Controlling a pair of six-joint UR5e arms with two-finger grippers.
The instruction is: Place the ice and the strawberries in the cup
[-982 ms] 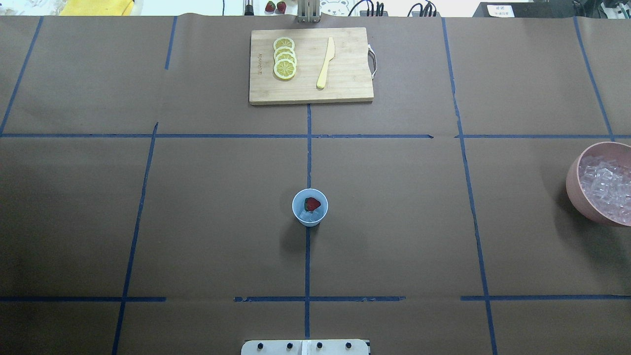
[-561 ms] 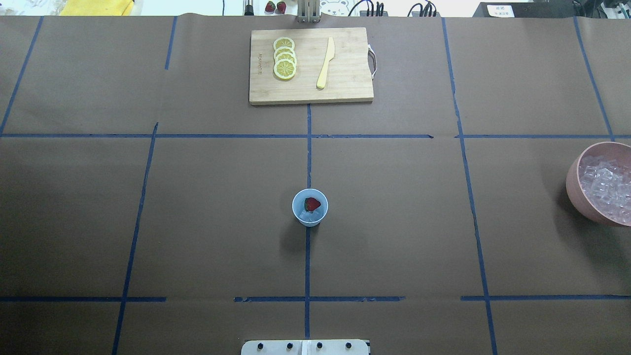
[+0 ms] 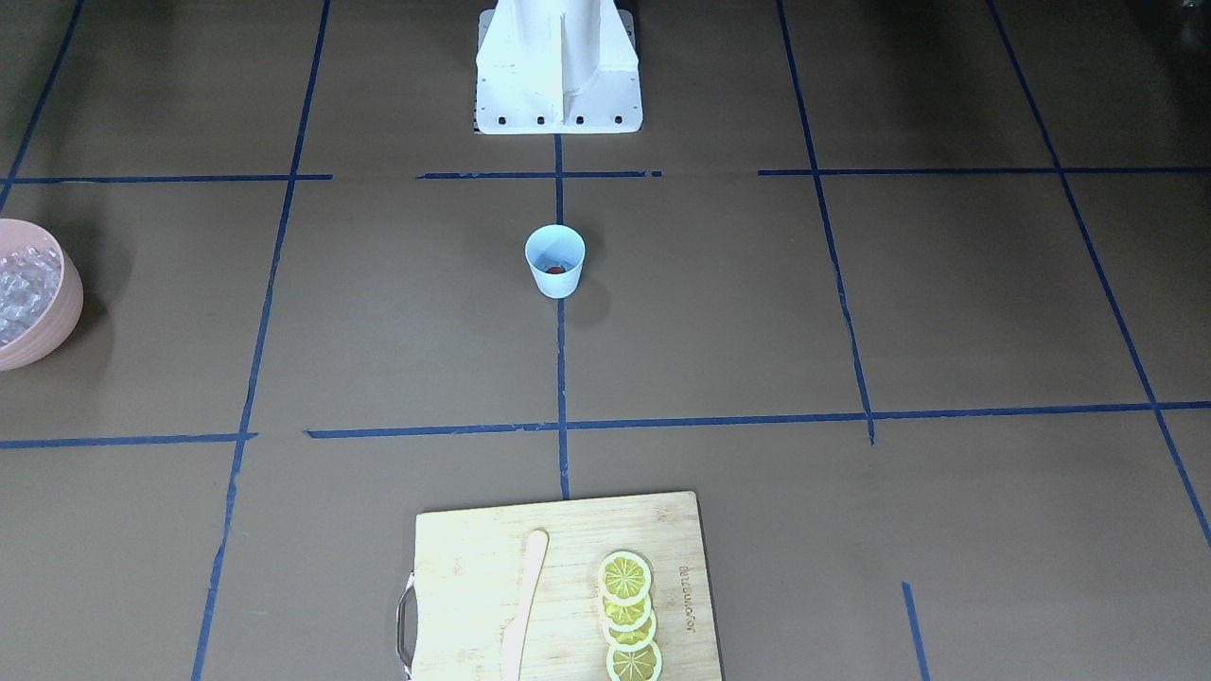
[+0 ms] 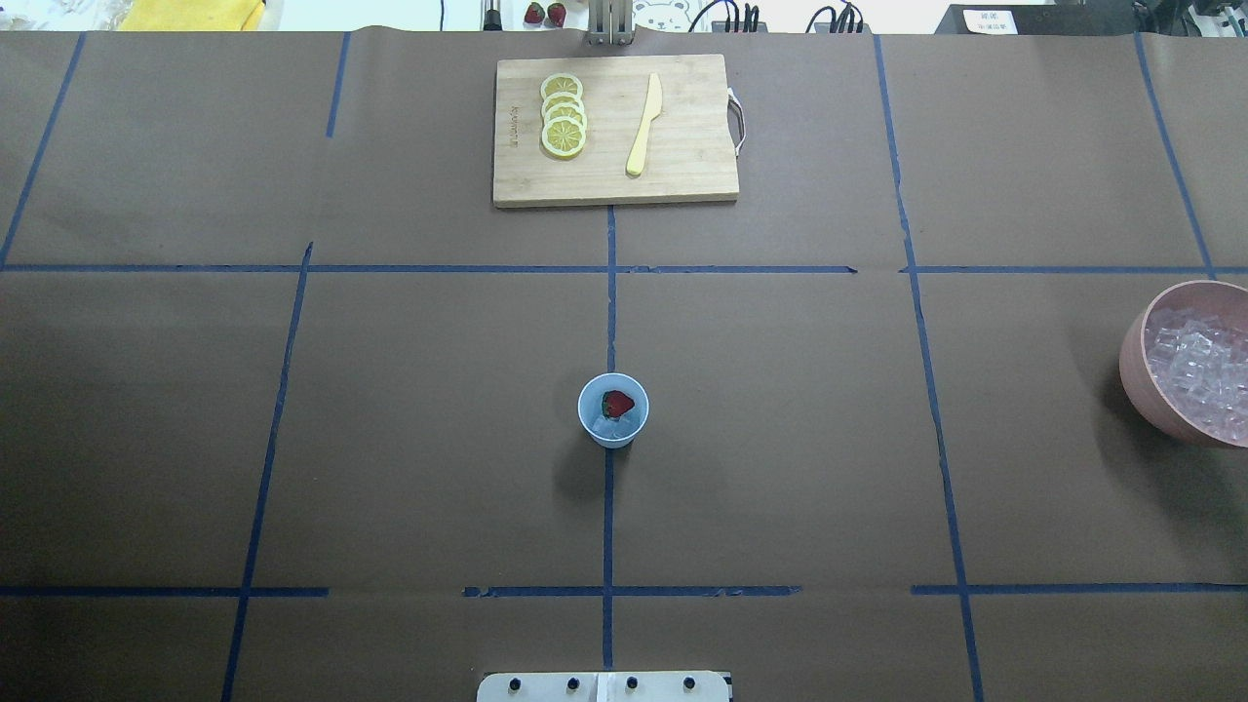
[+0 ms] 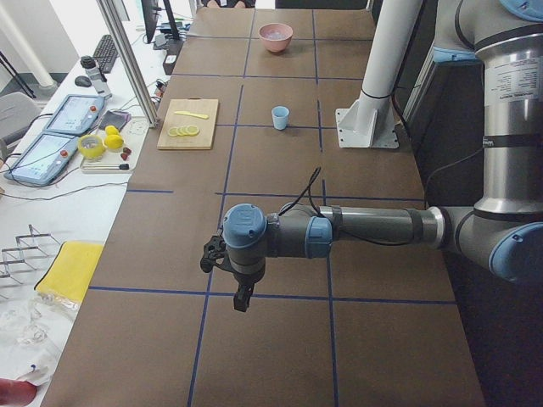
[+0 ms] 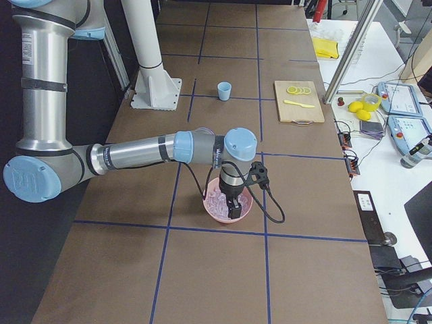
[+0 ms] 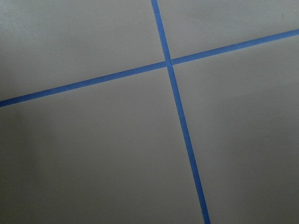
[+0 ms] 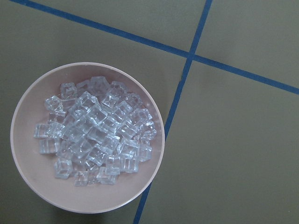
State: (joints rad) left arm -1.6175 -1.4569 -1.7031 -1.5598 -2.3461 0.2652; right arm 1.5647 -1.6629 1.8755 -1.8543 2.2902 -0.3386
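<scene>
The light-blue cup (image 4: 613, 409) stands upright at the table's middle, with a dark-red strawberry (image 4: 617, 402) and some clear ice (image 4: 612, 426) inside. It also shows in the front view (image 3: 554, 260). The heap of ice cubes (image 8: 96, 133) fills a pink bowl (image 8: 28, 186) at the table's right edge (image 4: 1136, 375). My right gripper (image 6: 233, 209) hangs beyond the right side of that bowl; I cannot tell if it is open or shut. My left gripper (image 5: 242, 298) hovers over bare table far to the left of the cup; I cannot tell its state.
A wooden cutting board (image 4: 682, 166) at the far middle carries several lemon slices (image 4: 564, 115) and a wooden knife (image 4: 644, 125). The white robot base (image 3: 556, 66) stands on the near side of the cup. Two more strawberries (image 4: 544, 13) lie beyond the table's far edge.
</scene>
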